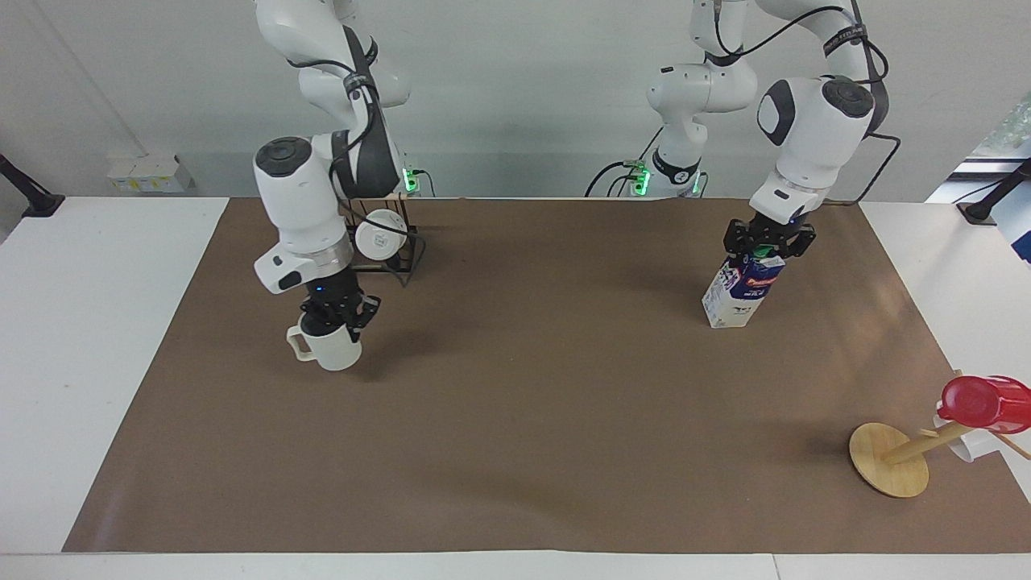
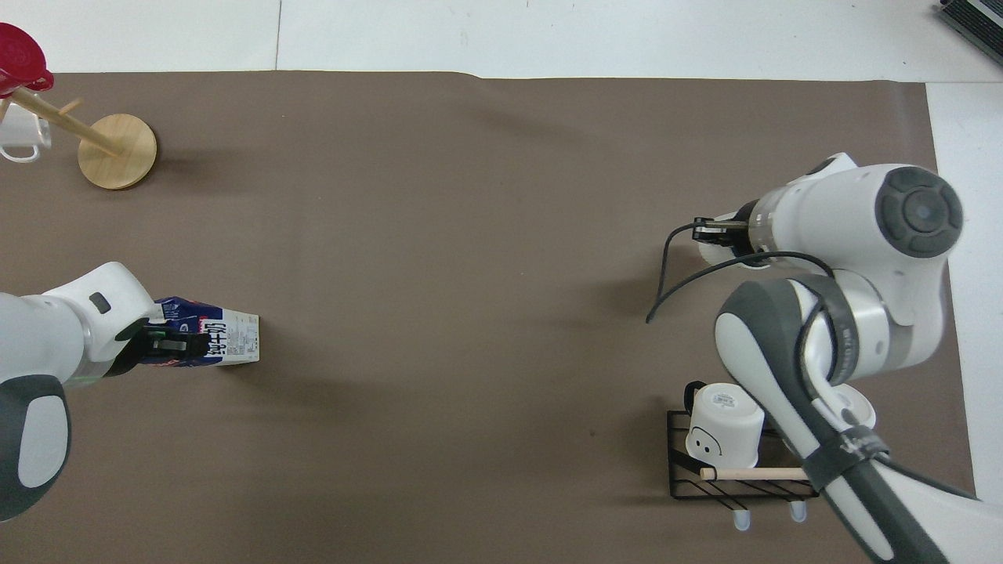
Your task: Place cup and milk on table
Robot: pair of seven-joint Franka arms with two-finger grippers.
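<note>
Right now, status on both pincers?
Right pincer shut on cup, over the paper. Left pincer at milk cap, carton standing. Nothing in the way.

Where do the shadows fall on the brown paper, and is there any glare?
Facing view: soft shadows lie under the cup and beside the milk; a pale sunlit patch shows on the paper toward the left arm's end. Overhead view: faint, diffuse shadows only; no glare on the paper.

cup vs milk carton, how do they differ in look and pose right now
The cup is short, round and cream-white with a side loop handle; the milk carton is tall, boxy and blue-and-white with a green cap. The cup sits level, and the carton stands upright. Shared: each has a gripper at its top, right gripper on the cup, left gripper at the carton's cap.
</note>
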